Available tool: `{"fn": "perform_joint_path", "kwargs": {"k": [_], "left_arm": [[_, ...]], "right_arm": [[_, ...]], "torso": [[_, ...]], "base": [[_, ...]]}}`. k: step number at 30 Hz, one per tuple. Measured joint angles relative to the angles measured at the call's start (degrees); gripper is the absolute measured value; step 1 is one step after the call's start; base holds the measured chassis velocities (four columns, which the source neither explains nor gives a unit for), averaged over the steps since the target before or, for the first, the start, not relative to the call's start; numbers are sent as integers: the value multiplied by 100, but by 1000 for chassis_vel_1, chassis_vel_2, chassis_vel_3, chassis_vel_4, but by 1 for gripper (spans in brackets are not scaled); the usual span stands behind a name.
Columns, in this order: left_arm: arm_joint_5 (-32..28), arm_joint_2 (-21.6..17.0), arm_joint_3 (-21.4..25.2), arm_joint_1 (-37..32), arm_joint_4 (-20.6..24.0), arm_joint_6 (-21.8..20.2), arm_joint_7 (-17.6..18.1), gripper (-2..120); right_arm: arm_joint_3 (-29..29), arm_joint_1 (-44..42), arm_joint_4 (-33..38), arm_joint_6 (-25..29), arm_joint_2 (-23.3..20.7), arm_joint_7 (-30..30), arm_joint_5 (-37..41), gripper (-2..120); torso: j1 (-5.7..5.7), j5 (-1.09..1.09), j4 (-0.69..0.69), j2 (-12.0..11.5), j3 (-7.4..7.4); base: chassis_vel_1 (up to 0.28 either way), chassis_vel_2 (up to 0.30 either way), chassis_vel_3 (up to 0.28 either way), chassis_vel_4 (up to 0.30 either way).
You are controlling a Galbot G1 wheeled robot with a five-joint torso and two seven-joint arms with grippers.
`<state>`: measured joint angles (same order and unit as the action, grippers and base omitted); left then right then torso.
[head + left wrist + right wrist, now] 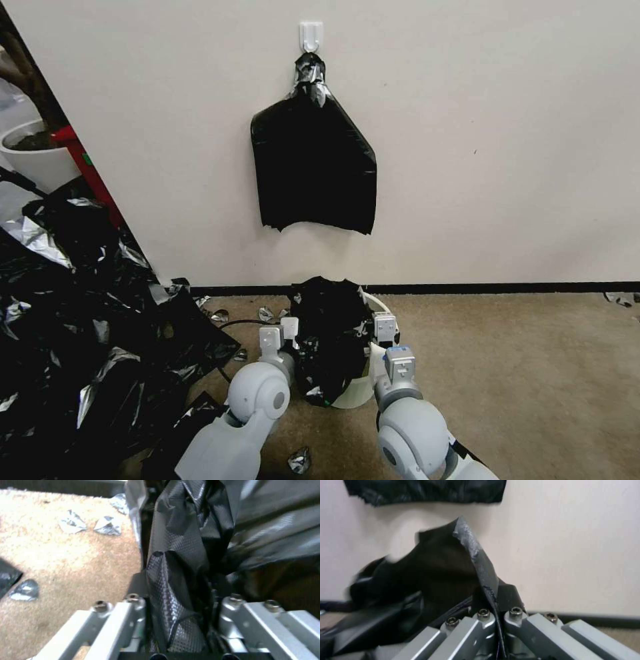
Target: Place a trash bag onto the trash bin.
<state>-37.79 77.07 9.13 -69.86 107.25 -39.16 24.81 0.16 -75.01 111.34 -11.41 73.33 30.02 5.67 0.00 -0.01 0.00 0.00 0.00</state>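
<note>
So the trash bag (330, 340) is draped over the trash bin (357, 393), which sits on the carpet (520, 373) right by the wall (480, 133). It covers most of the top, with only the right side of the rim and the lower front poking out. The left gripper (280, 337) is at the bag's left side with a thick fold of plastic bunched between its jaws. The right gripper (387, 330) is at the right rim, pinching a thin edge of the bag, looks like, though it's a bit blurry. A flat black bundle (313, 160) hangs from a hook (311, 35) above, and a big heap of bags (80, 320) sits off left.
</note>
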Motion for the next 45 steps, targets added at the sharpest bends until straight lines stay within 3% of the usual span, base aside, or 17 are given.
{"fn": "perform_joint_path", "kwargs": {"k": [6,13,15,17,19,23,25,29,35,39,40,45], "left_arm": [[-8,-59,175,-139,94,191,-313,5],[333,-257,423,-327,305,681,-1065,4],[506,-384,583,-440,474,791,-1482,4],[537,-398,607,-453,493,803,-1535,4],[881,-540,818,-601,688,912,-2128,4],[1089,-602,952,-675,779,1146,-2464,4],[1112,-613,1093,-676,801,1498,-2629,4],[821,-555,1238,-602,818,1957,-2699,4],[476,-418,1299,-526,906,2103,-2623,5],[384,-330,1330,-500,966,2111,-2468,5],[364,-315,1328,-500,988,2118,-2404,5],[362,-317,1374,-506,987,2087,-2240,3]], "right_arm": [[60,-68,-82,246,17,-7,-338,0],[172,-94,-26,282,-33,-8,-236,0],[319,-80,13,209,-123,12,124,0],[331,-79,16,197,-132,14,161,0],[552,-68,103,-68,-279,9,828,0],[729,-109,295,-374,-410,5,1426,0],[799,-295,582,-823,-562,61,2102,0],[665,-799,911,-1280,-716,164,2863,0],[276,-1395,1085,-1191,-610,-89,3061,0],[81,-1572,998,-662,-344,-379,2594,7],[91,-1579,886,-259,-271,-465,2091,12],[172,-1824,782,163,-429,-492,965,31]], "torso": [[0,0,0,0,0],[0,2,0,0,0],[0,1,0,0,0],[0,1,0,0,0],[0,2,1,0,0],[0,1,0,0,0],[0,1,1,0,0],[0,1,0,0,0],[0,1,-1,0,0],[0,2,1,0,0],[0,2,1,1,-1],[0,2,2,0,0]], "base": [[0,0,0,0],[0,0,0,0],[0,0,0,0],[0,0,0,0],[0,0,0,0],[0,0,0,0],[0,0,0,0],[0,0,0,0],[0,0,0,0],[0,0,0,0],[0,0,0,0],[0,0,0,0]]}}
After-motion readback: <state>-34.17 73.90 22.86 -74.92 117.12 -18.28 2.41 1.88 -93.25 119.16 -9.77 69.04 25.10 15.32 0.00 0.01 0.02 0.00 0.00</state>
